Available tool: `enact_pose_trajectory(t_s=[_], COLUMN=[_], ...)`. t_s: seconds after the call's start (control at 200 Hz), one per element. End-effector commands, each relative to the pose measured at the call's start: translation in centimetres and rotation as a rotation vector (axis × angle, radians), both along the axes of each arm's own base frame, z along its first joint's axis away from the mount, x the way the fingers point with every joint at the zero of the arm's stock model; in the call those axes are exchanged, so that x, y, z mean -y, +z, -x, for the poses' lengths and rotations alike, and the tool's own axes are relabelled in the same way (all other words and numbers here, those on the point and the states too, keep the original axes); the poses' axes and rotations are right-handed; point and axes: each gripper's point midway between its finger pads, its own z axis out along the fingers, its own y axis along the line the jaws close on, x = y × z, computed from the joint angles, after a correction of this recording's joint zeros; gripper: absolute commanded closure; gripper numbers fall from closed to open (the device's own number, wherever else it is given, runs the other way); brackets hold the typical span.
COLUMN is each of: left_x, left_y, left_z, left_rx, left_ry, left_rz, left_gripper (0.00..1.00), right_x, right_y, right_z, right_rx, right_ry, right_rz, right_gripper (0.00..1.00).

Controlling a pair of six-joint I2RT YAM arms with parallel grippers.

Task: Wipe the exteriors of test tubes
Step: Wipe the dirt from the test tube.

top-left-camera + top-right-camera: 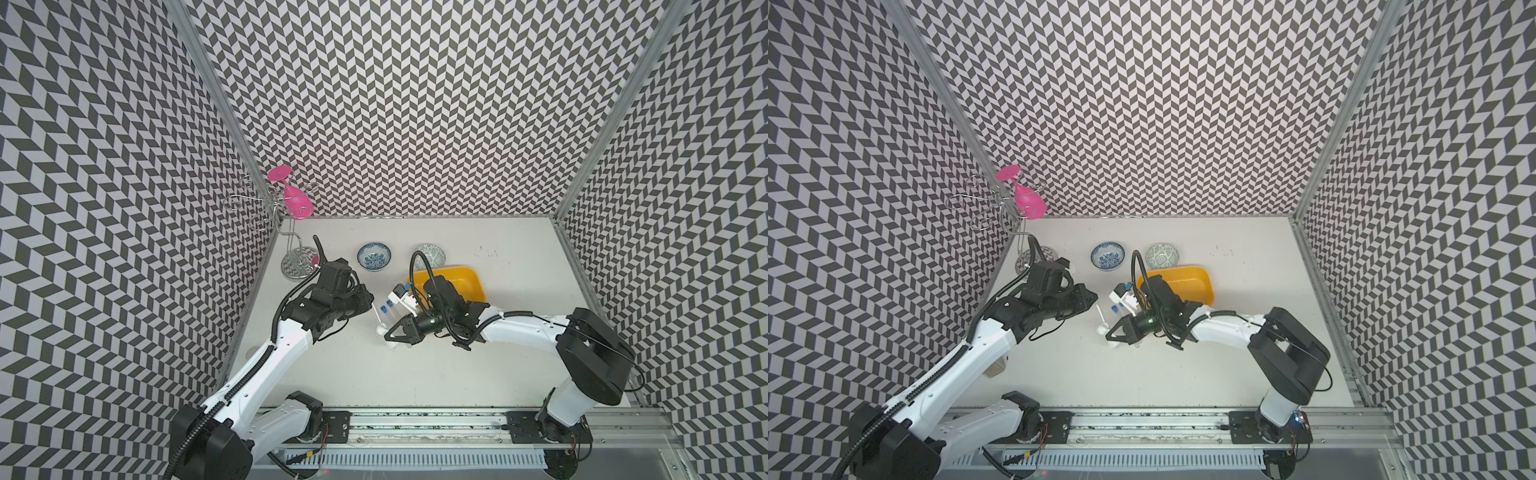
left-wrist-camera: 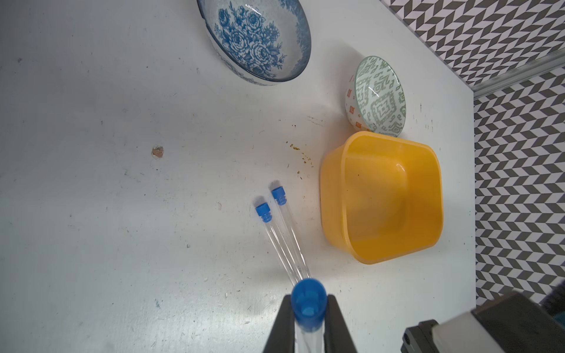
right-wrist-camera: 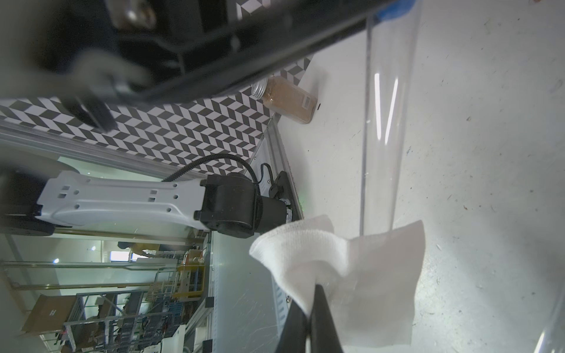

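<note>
My left gripper (image 2: 308,301) is shut on a clear test tube just under its blue cap (image 2: 307,296). In both top views this held tube (image 1: 376,318) slants from the left gripper (image 1: 371,306) down to the white tissue (image 1: 384,332). My right gripper (image 3: 316,288) is shut on that tissue (image 3: 360,275), which wraps the tube's lower end. The tube (image 3: 383,122) rises from the cloth in the right wrist view. Two more capped test tubes (image 2: 276,241) lie side by side on the white table, their caps (image 1: 386,306) near the yellow tub.
A yellow tub (image 1: 469,278) stands beside the right arm. A blue floral bowl (image 1: 374,257) and a green patterned bowl (image 1: 432,254) stand behind it. A wire rack with a pink glass (image 1: 297,199) fills the far left corner. A brown spice jar (image 3: 289,99) stands by the left wall.
</note>
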Motion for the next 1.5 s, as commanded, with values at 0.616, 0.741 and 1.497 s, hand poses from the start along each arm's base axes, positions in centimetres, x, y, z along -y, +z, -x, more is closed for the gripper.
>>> enact_pose_trajectory(t_s=[0.616, 0.741, 1.497], left_x=[-0.4, -0.5, -0.2], left_y=[0.2, 0.4, 0.5], left_z=[1.7, 1.5, 0.4], left_rx=[-0.016, -0.009, -0.002], left_ry=[0.01, 0.019, 0.013], left_rz=[0.034, 0.03, 0.027], left_gripper=[0.86, 0.86, 0.86], right_x=[-4.8, -4.7, -0.7], right_y=[3.3, 3.5, 1.5], right_z=[-6.4, -5.8, 0.6], right_rx=[0.116, 0.1, 0.033], right_ry=[0.017, 0.029, 0.033], right_rz=[-0.09, -0.102, -0.071], right_gripper=[1.0, 1.0, 1.0])
